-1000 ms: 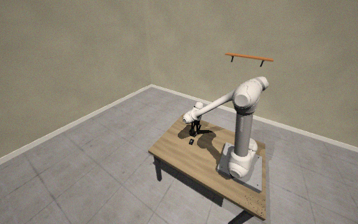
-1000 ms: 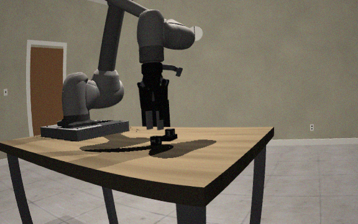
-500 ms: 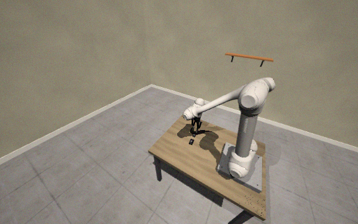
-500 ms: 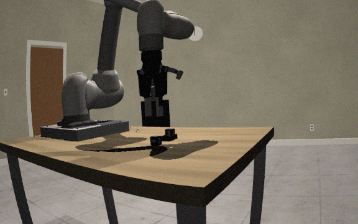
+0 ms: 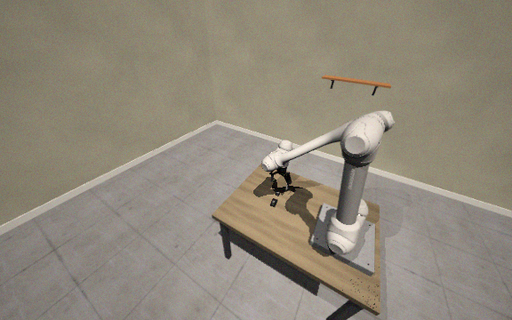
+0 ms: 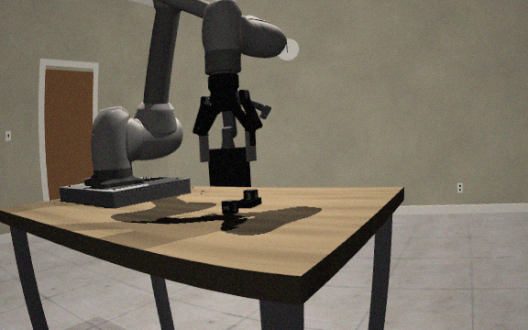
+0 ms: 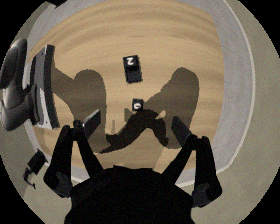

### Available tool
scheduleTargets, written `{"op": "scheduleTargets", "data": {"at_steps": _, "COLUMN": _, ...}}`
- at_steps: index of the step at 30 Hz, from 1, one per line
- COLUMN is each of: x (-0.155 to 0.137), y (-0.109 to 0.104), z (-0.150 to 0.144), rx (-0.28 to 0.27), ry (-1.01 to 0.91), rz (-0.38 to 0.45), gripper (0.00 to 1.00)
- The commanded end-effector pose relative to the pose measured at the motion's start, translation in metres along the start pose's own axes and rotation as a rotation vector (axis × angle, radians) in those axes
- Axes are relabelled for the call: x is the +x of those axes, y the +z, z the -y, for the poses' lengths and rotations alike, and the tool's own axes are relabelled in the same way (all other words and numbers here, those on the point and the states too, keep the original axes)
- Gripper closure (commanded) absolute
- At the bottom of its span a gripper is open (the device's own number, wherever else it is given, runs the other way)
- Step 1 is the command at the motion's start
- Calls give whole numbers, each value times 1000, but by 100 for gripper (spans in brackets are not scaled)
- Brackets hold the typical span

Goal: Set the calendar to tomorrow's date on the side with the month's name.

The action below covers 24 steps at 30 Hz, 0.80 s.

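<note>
The arm reaches out from its grey base plate (image 6: 124, 190) with the wrist turned straight down, so the hand (image 6: 227, 153) hangs above the table (image 6: 264, 257), clear of its surface. Its fingers (image 6: 203, 148) are spread as wide as they go and nothing is between them; in the wrist view the two dark linkages splay out to either side with bare wood showing in the gap. Below the hand, a small dark cube (image 7: 136, 104) lies on the table by itself, roughly under the gap between the fingers and well beneath the fingertips, touching neither. A pale mark shows on its upper face, too small to read. A little farther out from the hand, off to one side, sits the dark tray (image 7: 131, 70), flat on the table, with a cube in it showing what looks like a white 2; whether it is upright I cannot tell. The loose cube and the tray are near each other but apart. In the exterior view both are low black shapes on the wood, (image 6: 230, 207) close to the arm's broad shadow. Nothing stands between the hand and the cube below it. An orange shelf (image 5: 356, 82) hangs on the far wall, well away.
</note>
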State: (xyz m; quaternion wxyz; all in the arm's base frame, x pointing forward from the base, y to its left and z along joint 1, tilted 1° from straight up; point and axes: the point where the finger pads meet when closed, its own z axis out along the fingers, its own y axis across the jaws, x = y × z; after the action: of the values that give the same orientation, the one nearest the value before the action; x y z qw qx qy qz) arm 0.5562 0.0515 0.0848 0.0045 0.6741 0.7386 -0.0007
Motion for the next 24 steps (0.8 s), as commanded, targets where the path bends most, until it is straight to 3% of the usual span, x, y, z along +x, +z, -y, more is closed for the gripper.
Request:
{"op": "scheduleTargets", "data": {"at_steps": 1, "x": 0, "y": 0, "z": 0, "rx": 0, "ry": 0, "rz": 0, "gripper": 0}}
{"op": "scheduleTargets", "data": {"at_steps": 10, "x": 0, "y": 0, "z": 0, "rx": 0, "ry": 36, "rz": 0, "gripper": 0}}
{"op": "scheduleTargets", "data": {"at_steps": 24, "x": 0, "y": 3, "z": 0, "rx": 0, "ry": 526, "rz": 0, "gripper": 0}}
